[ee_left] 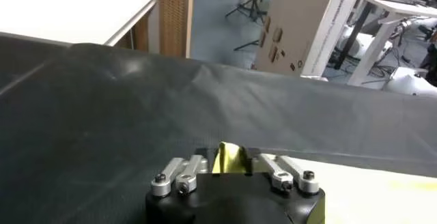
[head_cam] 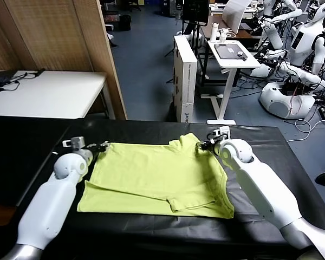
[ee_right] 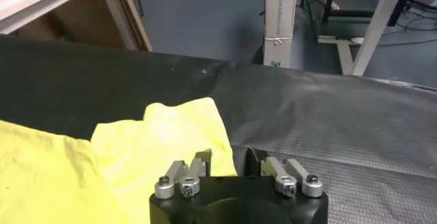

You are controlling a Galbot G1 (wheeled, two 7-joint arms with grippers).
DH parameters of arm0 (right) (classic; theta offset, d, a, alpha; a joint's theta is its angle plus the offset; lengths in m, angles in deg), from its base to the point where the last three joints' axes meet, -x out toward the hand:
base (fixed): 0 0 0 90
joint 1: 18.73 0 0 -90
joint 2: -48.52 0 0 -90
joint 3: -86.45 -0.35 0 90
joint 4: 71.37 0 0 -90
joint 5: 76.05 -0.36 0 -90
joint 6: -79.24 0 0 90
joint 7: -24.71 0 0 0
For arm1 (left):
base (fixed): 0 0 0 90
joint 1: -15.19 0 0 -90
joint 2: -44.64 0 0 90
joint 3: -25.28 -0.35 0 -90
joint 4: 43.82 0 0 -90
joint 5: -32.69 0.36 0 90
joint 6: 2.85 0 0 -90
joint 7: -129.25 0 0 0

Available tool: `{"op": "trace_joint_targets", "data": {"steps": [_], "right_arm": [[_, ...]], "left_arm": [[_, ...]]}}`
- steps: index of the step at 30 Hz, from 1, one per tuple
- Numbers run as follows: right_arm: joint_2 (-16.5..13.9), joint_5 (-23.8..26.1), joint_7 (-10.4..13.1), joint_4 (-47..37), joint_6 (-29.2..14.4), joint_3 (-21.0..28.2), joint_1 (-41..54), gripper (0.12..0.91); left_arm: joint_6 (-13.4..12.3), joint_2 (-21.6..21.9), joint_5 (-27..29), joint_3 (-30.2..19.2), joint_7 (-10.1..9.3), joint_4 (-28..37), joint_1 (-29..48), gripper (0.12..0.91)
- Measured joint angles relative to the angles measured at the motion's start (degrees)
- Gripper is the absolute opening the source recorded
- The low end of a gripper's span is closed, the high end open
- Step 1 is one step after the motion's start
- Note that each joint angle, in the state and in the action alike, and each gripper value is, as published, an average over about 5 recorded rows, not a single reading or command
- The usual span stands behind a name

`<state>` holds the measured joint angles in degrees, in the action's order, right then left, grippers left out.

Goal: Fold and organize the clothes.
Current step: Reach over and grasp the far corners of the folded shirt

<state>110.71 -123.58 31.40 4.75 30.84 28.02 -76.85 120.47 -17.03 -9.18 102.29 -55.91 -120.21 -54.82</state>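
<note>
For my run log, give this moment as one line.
left gripper: on shirt far-left corner | right gripper: at far-right sleeve | shirt: flat
</note>
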Motion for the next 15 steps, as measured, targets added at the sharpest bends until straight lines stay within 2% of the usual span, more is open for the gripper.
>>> {"op": "trace_joint_targets", "data": {"steps": [8,15], "right_arm": [[-1.7,-1.6,-0.6,4.3,-3.0,-2.7,-2.3,0.163],[-4.0,-3.6,-0.5,10.6,-3.2,-6.0,-5.4,0.140]], "left_arm": [[-0.2,0.7,-1.5,0.7,-0.91,-2.8,-1.5,0.194],[0.3,2.7,-4.0,2.6,-2.18,-9.2,-5.0,0.189]]}}
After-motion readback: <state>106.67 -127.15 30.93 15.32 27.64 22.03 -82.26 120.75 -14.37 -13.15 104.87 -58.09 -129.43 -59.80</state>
